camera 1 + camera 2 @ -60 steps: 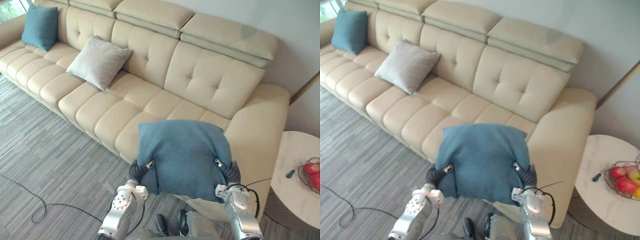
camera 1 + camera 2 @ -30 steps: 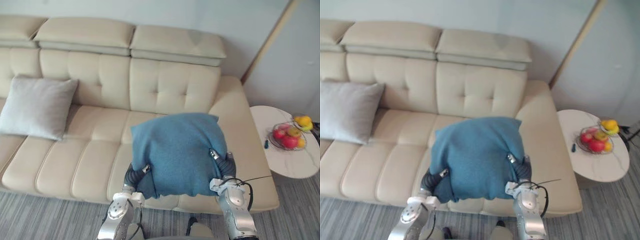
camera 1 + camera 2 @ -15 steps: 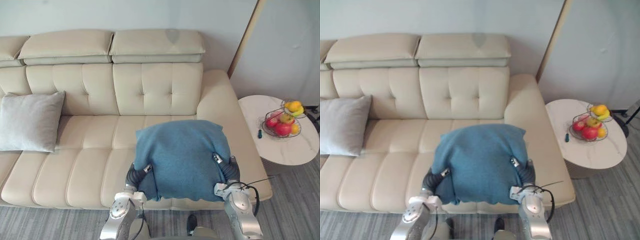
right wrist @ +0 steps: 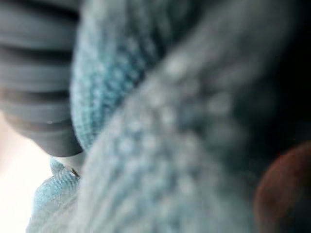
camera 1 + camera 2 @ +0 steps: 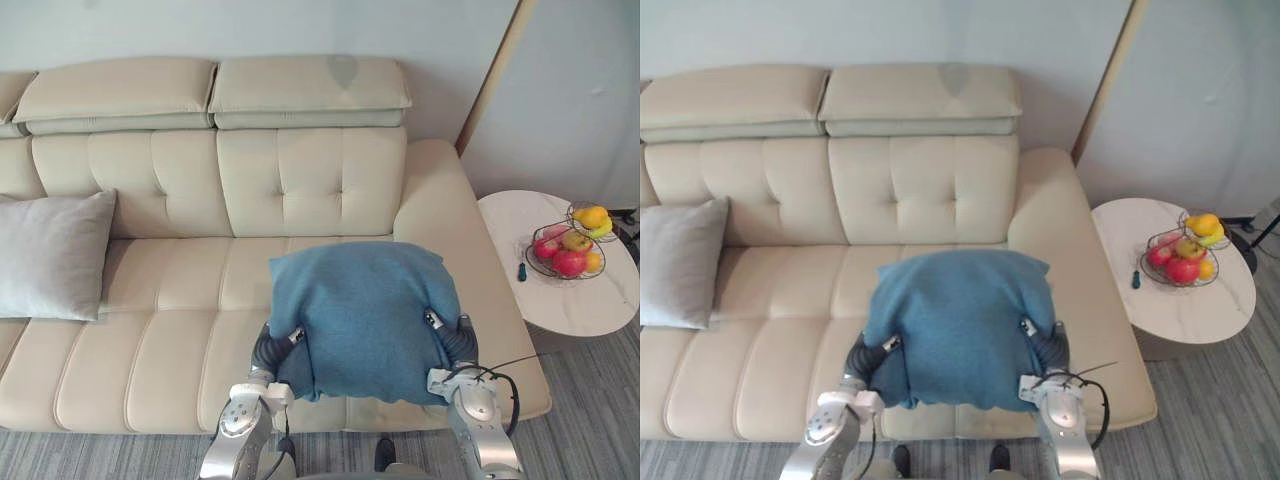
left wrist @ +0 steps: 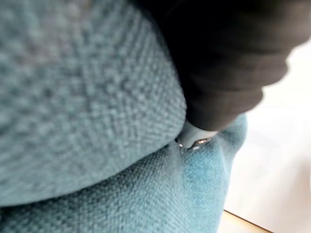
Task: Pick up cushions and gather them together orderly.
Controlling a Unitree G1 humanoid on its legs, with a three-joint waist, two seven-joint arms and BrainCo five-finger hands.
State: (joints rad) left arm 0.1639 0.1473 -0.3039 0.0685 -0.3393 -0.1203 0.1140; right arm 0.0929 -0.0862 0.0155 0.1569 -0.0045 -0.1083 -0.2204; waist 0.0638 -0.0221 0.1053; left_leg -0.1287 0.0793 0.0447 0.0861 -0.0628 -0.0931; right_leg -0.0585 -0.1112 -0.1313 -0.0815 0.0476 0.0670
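The blue cushion [image 5: 360, 315] is lifted between the left hand [image 5: 268, 352] and right hand [image 5: 460, 345]. Their grip is closed on it. Placing it by the grey cushion [image 5: 50, 255] on the sofa [image 5: 300, 180] is not yet done.

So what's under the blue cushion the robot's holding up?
The left hand and right hand go under the cushion at its lower corners, with the sofa seat below. The cushion leaves most of both hands in view.
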